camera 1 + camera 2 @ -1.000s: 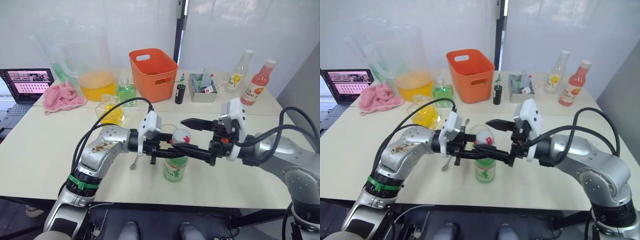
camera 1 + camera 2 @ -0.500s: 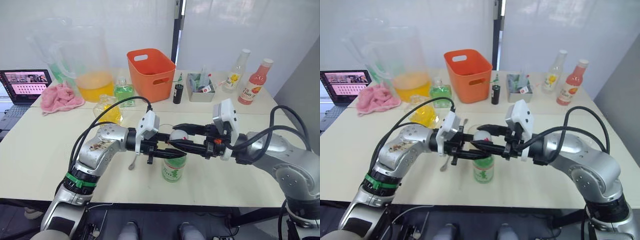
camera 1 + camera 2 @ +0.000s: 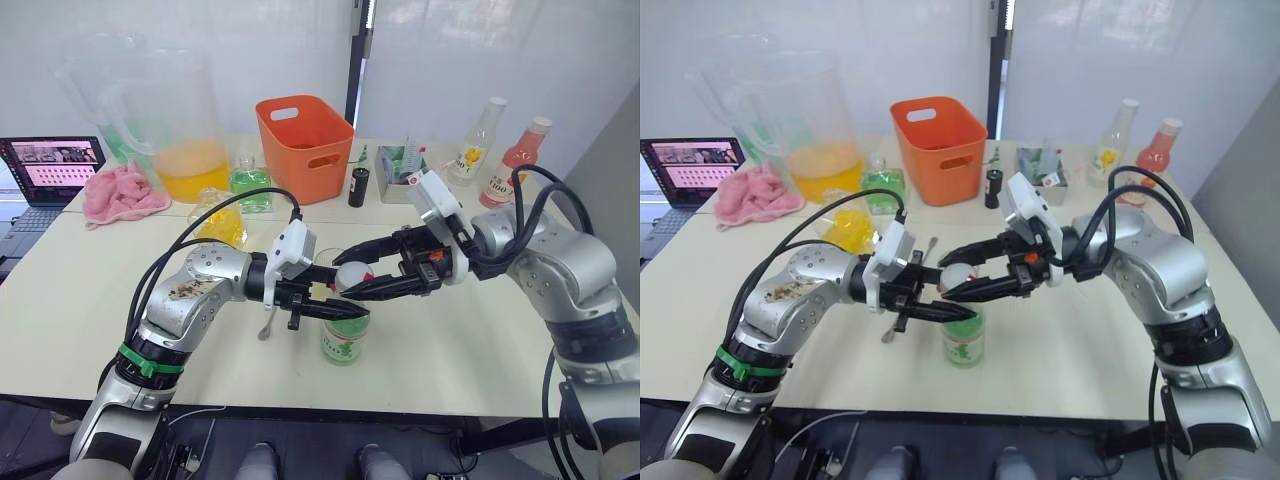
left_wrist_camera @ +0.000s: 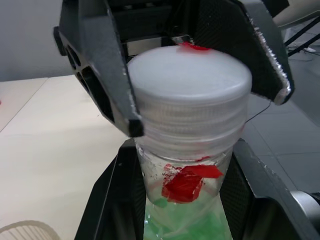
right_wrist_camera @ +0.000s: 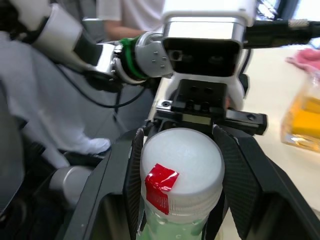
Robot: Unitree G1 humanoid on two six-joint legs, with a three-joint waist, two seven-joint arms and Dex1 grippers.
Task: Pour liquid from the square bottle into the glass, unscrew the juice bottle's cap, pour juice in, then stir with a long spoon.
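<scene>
Presently the juice bottle [image 3: 345,335] stands upright near the front of the surface [image 3: 60,300]. The left end effector [image 3: 338,311] is clenched on its neck just under the cap [image 3: 350,277]. The right end effector [image 3: 350,282] grasps the cap, fingers [image 5: 240,200] on either side. The glass [image 3: 325,264] stands just behind; the square bottle [image 3: 220,222] farther back left.

Head pair high and wide, wrist pair tight on one bottle top.
Both eye views look forward and down across the bench [image 3: 80,330] to its far edge. Each wrist view faces the other, very near, sharing the cap [image 4: 190,107] between both tools.
</scene>
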